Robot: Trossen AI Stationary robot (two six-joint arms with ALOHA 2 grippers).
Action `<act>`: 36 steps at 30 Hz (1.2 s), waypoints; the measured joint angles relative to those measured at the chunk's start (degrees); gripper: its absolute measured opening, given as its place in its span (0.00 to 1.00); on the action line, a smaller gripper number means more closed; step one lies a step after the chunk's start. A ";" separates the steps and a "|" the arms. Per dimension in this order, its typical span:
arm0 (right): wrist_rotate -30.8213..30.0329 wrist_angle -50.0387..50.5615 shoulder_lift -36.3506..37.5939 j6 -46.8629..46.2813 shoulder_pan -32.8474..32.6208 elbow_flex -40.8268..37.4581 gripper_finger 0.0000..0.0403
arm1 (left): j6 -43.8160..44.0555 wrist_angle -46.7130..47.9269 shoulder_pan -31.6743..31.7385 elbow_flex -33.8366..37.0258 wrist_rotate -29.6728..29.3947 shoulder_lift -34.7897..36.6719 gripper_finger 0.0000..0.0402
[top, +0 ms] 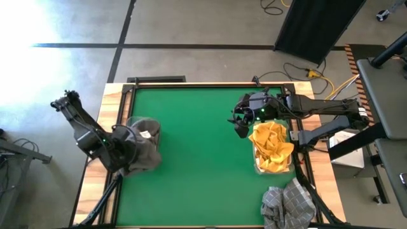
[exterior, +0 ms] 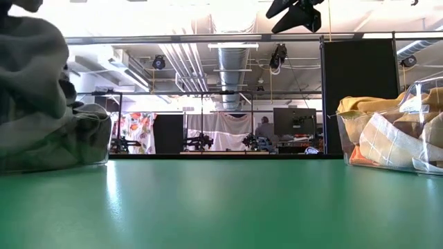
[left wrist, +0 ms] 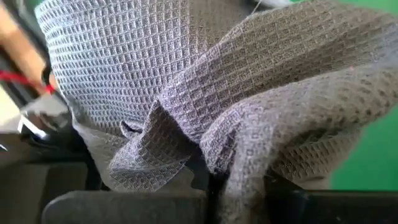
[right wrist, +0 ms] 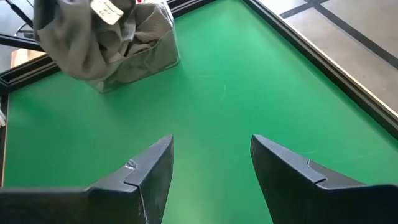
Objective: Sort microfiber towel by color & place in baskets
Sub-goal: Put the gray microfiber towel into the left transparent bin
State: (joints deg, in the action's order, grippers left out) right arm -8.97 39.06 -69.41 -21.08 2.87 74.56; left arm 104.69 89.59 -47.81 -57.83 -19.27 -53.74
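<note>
Left gripper (top: 124, 149) (shut) buried under grey towels (top: 143, 149); right gripper (top: 240, 121) spread, empty.

Two baskets (top: 274, 166), two towel (top: 272, 145) colours.

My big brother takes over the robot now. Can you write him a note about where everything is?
Left gripper: at the left basket, buried in grey towels; shut.
Right gripper: open, empty, beside the right basket.
Done: orange-yellow towels are in the right basket, grey ones in the left.
Left: one grey towel lies at the table's near right corner.
</note>
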 joint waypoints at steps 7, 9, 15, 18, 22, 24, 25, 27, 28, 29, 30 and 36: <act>0.00 -0.38 0.00 0.02 0.00 0.00 0.51 | 11.24 -4.57 1.75 8.18 4.17 1.55 0.02; -0.02 -0.38 0.00 0.02 0.00 0.00 0.51 | 9.77 -7.57 3.01 10.71 8.14 1.48 0.02; -0.04 -0.36 0.00 0.18 0.02 0.00 0.51 | 0.68 -17.35 8.06 16.41 17.07 1.23 0.02; -0.07 -0.38 0.00 0.72 0.04 0.00 0.51 | -4.59 -16.99 12.87 15.64 20.90 0.04 0.02; -0.13 -0.38 0.00 1.53 0.04 0.00 0.51 | -15.38 -18.30 22.42 15.59 26.89 -0.43 0.02; -0.13 -0.38 0.00 1.55 0.04 0.00 0.51 | -21.59 -19.33 26.65 15.67 28.37 -1.37 0.02; -0.13 -0.38 0.00 1.55 0.04 0.00 0.51 | -24.69 -19.51 28.54 15.61 28.69 -1.96 0.02; -0.13 -0.36 0.00 1.55 0.04 0.00 0.51 | -32.91 -20.00 31.80 15.16 29.18 -3.44 0.02; -0.13 -0.35 0.00 1.55 0.04 0.00 0.51 | -37.26 -20.65 32.94 14.79 29.68 -4.39 0.02; -0.13 -0.34 0.00 1.55 0.04 0.00 0.51 | -41.32 -21.07 33.75 14.18 29.88 -5.46 0.02; -0.13 -0.34 0.00 1.55 0.04 0.00 0.51 | -45.26 -21.11 34.31 13.46 29.89 -6.55 0.02; -0.12 0.10 -0.01 1.55 0.04 0.00 0.51 | -69.30 -21.51 34.69 10.59 29.25 -13.63 0.02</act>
State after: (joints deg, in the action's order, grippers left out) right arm -9.09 39.16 -69.41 -19.53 2.92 74.56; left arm 35.39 68.08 -13.13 -47.25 9.98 -67.37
